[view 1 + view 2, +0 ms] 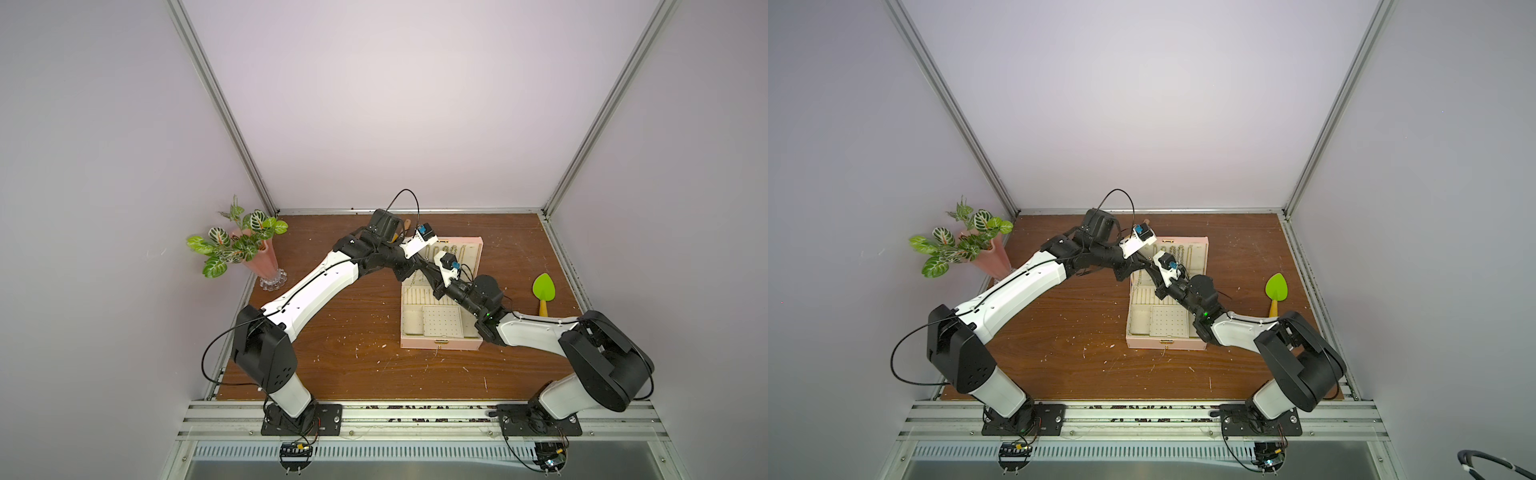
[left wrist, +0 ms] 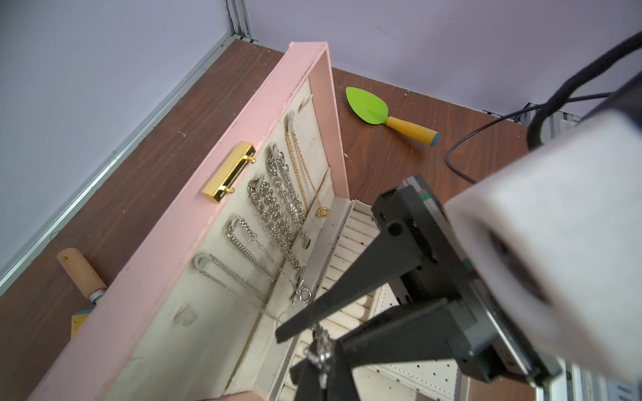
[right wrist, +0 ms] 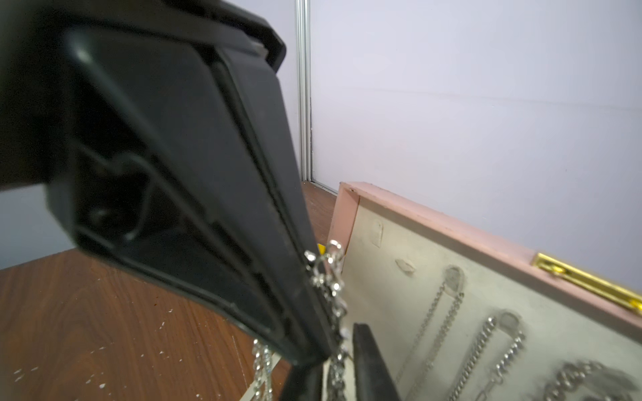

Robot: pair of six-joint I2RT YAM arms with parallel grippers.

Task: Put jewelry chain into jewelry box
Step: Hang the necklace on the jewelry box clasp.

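Note:
The pink jewelry box [image 1: 440, 343] [image 1: 1166, 344] stands open mid-table, lid [image 2: 222, 194] upright at the far side. A silver jewelry chain [image 2: 322, 347] [image 3: 329, 277] hangs above the box's back left corner. My left gripper [image 2: 319, 369] [image 1: 409, 272] is shut on it, seen from the right wrist as a big black wedge [image 3: 298, 333]. My right gripper [image 3: 338, 378] [image 2: 312, 338] [image 1: 426, 272] reaches in from the right. Its two fingers are closing onto the same chain just below the left's hold. In both top views the arms hide most of the chain.
Several silver and gold chains [image 2: 278, 208] hang on the lid's cream lining. A green trowel [image 1: 543, 287] [image 2: 368, 106] lies right of the box. A wooden-handled tool [image 2: 81, 274] lies behind the lid. A leafy plant in a pink vase [image 1: 249, 249] stands at the far left.

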